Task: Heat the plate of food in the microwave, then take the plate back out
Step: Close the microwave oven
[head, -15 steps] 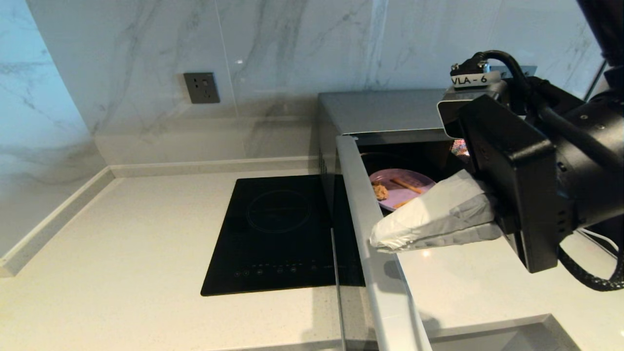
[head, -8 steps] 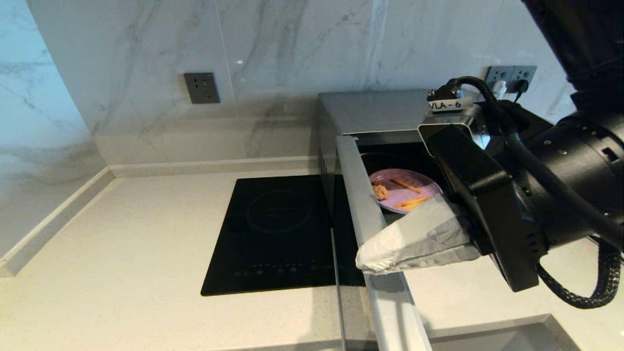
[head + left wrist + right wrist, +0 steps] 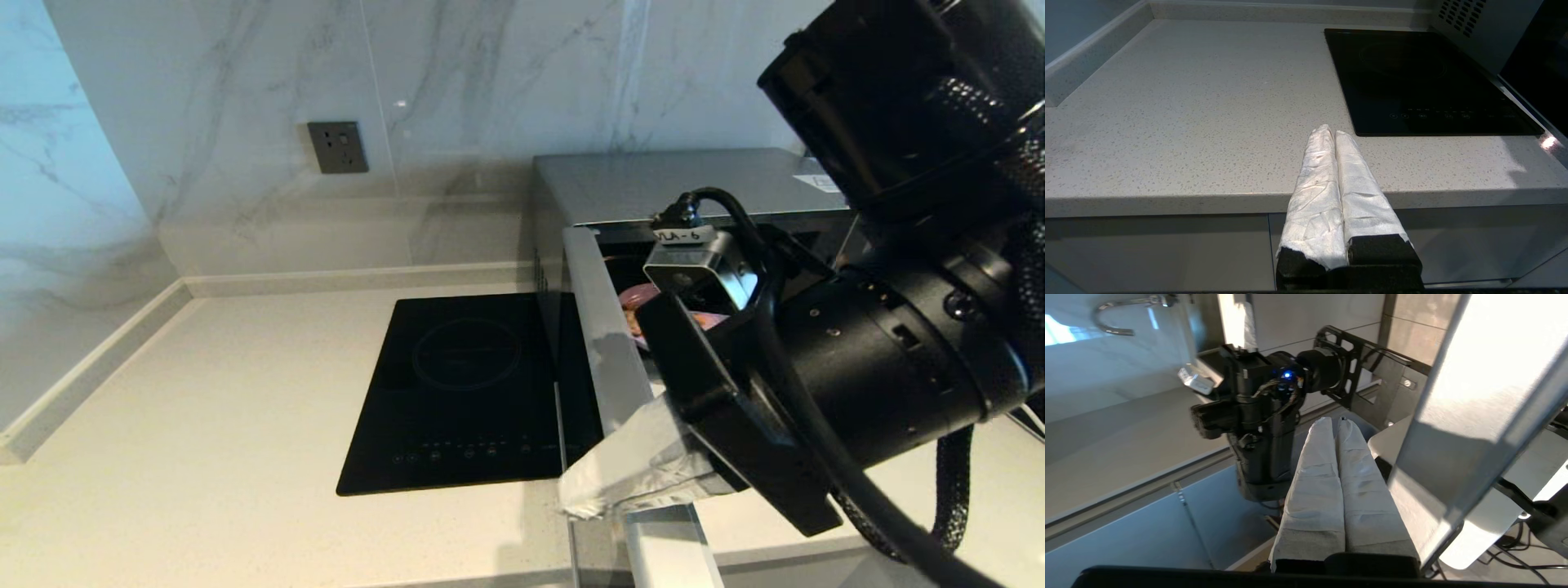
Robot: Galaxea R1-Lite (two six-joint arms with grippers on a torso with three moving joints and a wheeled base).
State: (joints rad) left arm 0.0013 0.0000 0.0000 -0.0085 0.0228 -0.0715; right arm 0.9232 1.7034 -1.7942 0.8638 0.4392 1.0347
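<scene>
The silver microwave (image 3: 669,184) stands at the back right of the counter. Its door (image 3: 600,343) is swung wide open and shows edge-on. Inside it only a sliver of the lilac plate of food (image 3: 637,296) shows, because my right arm hides the rest. My right gripper (image 3: 571,500) is shut and empty; its white-wrapped fingers lie across the door's outer end, with the tips past the door's hob-facing side. In the right wrist view the right gripper (image 3: 1333,422) sits close beside the door's silver edge (image 3: 1453,437). My left gripper (image 3: 1331,131) is shut, empty and parked low before the counter's front edge.
A flat black induction hob (image 3: 465,384) lies in the counter just left of the open door. A grey wall socket (image 3: 337,147) is on the marble backsplash. The pale counter (image 3: 204,425) stretches left to a side wall. My left arm (image 3: 1257,416) shows beyond the right gripper's tips.
My right gripper has moved from before the microwave's opening, leftward and toward the front, across the door's edge. The arm now hides most of the plate. The door has not visibly swung.
</scene>
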